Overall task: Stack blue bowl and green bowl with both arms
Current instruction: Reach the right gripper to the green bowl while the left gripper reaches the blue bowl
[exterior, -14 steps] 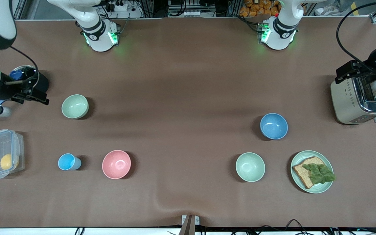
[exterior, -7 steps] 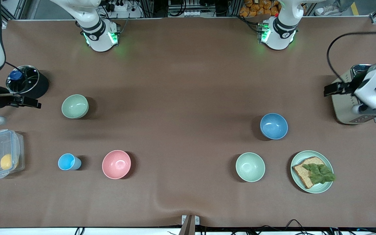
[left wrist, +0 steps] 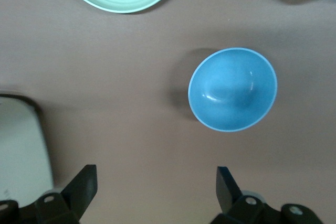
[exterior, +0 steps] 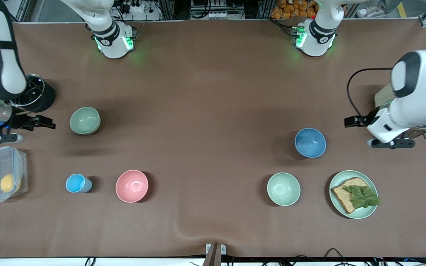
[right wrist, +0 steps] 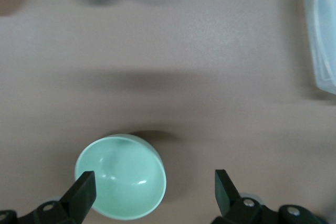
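Observation:
The blue bowl (exterior: 310, 142) stands toward the left arm's end of the table and shows in the left wrist view (left wrist: 232, 88). The green bowl (exterior: 84, 120) stands toward the right arm's end and shows in the right wrist view (right wrist: 121, 177). My left gripper (exterior: 350, 121) is open and empty, over bare table between the blue bowl and the toaster; its own view (left wrist: 155, 187) shows the wide gap. My right gripper (exterior: 46, 123) is open and empty, beside the green bowl; in its own view (right wrist: 153, 192) one finger overlaps the bowl's rim.
A paler mint bowl (exterior: 283, 188) and a green plate (exterior: 369, 212) with bread and lettuce lie nearer the camera than the blue bowl. A toaster (exterior: 381, 99) sits under the left arm. A pink bowl (exterior: 132, 186), light-blue cup (exterior: 76, 183), clear container (exterior: 2, 173) and black pot (exterior: 39, 94) surround the green bowl.
The left gripper has swung from over the toaster toward the blue bowl. The right gripper has moved from beside the black pot toward the green bowl. The bowls have not moved.

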`<state>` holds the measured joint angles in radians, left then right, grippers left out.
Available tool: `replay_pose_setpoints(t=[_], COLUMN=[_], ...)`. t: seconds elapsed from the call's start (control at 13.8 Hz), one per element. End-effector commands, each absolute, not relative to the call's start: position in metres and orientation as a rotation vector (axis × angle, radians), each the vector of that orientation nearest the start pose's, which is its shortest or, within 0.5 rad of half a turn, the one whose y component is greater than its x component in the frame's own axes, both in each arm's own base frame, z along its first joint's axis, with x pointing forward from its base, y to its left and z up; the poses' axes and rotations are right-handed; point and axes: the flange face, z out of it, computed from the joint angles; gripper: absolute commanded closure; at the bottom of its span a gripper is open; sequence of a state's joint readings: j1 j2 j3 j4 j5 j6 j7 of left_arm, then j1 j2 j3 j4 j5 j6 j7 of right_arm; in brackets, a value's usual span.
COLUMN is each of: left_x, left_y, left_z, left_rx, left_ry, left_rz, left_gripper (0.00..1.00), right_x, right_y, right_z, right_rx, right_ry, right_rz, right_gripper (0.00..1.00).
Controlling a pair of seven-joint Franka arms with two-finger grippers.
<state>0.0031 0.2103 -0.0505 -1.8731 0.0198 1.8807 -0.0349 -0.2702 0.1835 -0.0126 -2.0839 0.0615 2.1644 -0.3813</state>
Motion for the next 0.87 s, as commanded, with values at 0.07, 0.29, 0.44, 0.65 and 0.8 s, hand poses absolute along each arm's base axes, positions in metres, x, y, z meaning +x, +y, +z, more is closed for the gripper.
replay_pose_setpoints(t=[0.07,0.29,0.44,0.65,0.8], left_x=[0.586,0.585,0.581,0.575,0.574], left_y=[-0.034,-0.034,-0.034,-0.033,-0.034], left_z=[0.337,0.314,0.296,0.283,0.278], left_rx=[-3.115,-3.113,-3.108,-3.109,-3.109], left_ry=[0.069,0.069,0.069,0.068,0.072], left_rz=[0.333,0.361,0.409,0.402,0.399], left_gripper=[0.00,0.00,0.00,0.00,0.00], right_x=[0.525,0.508,0.499,0.485,0.480], right_y=[-0.162,-0.165,-0.159,-0.157,-0.155], right_z=[0.281,0.243,0.226,0.205,0.201], right_rx=[-3.041,-3.056,-3.066,-3.053,-3.046], right_ry=[-0.221,-0.250,-0.260,-0.296,-0.300], right_rz=[0.096,0.064,0.043,0.077,0.096], right_gripper=[0.00,0.00,0.00,0.14,0.28])
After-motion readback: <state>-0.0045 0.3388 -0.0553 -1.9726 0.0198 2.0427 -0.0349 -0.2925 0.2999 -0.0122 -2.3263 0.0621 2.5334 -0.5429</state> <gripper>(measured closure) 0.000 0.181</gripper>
